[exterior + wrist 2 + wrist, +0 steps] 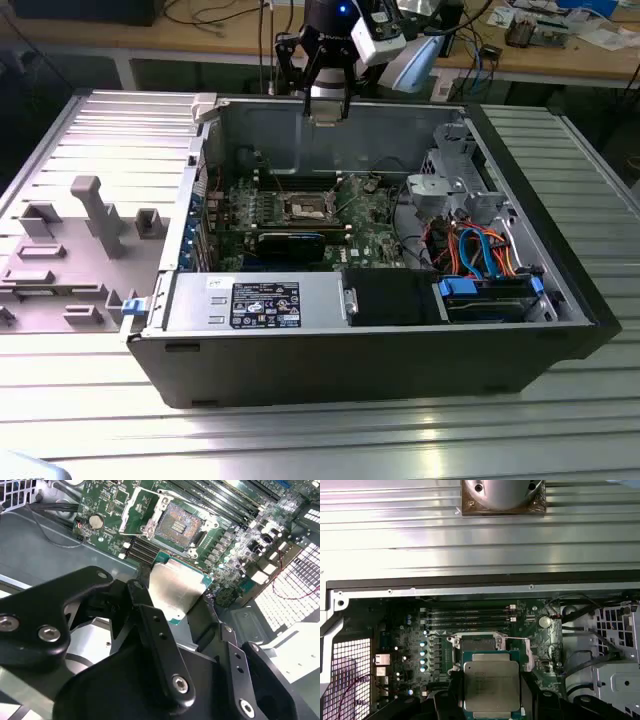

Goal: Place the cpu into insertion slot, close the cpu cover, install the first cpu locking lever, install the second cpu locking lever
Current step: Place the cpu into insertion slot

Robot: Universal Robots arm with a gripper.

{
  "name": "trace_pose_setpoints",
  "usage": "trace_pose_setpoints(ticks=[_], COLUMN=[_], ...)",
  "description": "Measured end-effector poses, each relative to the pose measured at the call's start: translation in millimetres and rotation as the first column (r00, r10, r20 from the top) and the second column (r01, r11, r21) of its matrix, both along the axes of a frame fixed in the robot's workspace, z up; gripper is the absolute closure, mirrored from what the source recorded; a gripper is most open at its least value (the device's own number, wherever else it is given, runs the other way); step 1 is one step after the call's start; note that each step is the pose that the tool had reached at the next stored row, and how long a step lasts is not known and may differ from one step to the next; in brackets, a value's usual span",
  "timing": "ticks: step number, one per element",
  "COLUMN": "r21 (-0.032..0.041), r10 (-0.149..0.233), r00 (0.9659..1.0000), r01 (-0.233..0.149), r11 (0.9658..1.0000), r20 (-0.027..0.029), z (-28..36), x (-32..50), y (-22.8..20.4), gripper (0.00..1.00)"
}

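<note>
My gripper [327,110] hangs above the rear rim of the open computer case, shut on the cpu [175,587], a flat square chip with a silvery-beige face, held by its edges between two black fingers [150,630]. In the first wrist view the cpu [491,682] lies over the near part of the insertion slot [477,642]. The insertion slot [179,522] is bare, its dark contact field exposed inside a silver rim. The cpu cover [145,529] stands swung open at one side of the slot. In the exterior view the slot [308,208] sits mid-board, well below the gripper.
The green motherboard [365,205] lies on the case floor, with long memory slots [470,617] beside the socket. A drive cage with orange and blue cables [480,250] fills the exterior view's right. A grey fixture plate [70,250] sits at the exterior view's left.
</note>
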State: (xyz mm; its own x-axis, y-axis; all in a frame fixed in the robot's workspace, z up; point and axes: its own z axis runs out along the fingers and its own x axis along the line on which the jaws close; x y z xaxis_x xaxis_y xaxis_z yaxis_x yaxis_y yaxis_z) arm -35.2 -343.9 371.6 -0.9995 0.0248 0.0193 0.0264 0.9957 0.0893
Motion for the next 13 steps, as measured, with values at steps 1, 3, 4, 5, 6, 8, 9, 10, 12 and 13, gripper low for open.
trace_pose_setpoints(ticks=[1,3,4,5,6,8,9,10,12,13], r21=[0.0,0.0,0.0,0.0,-0.0001,-0.0001,0.0,0.0,-0.0001,-0.0002], r10=[0.0,0.0,0.0,0.0,0.0,0.0,0.0,0.0,0.0,0.0], r00=[1.0,1.0,1.0,1.0,1.0,1.0,1.0,1.0,1.0,1.0], r01=[0.0,0.0,0.0,0.0,0.0,0.0,0.0,0.0,0.0,0.0], r11=[1.0,1.0,1.0,1.0,1.0,1.0,1.0,1.0,1.0,1.0], r20=[0.0,0.0,-0.0001,0.0,-0.0001,0.0,0.0,0.0,0.0,0.0], z=[0.0,-0.8,-0.9,-0.9,-1.0,-3.5,-5.0,-5.1,-5.7,-6.0], x=[0.0,-0.3,-0.3,-0.3,-0.4,-0.5,-0.5,-0.5,-0.6,-0.8], y=[0.0,0.0,0.0,0.0,0.0,-0.1,-0.1,-0.1,-0.1,-0.1], gripper=[0.46,0.46,0.46,0.46,0.46,0.46,0.46,0.46,0.46,0.46])
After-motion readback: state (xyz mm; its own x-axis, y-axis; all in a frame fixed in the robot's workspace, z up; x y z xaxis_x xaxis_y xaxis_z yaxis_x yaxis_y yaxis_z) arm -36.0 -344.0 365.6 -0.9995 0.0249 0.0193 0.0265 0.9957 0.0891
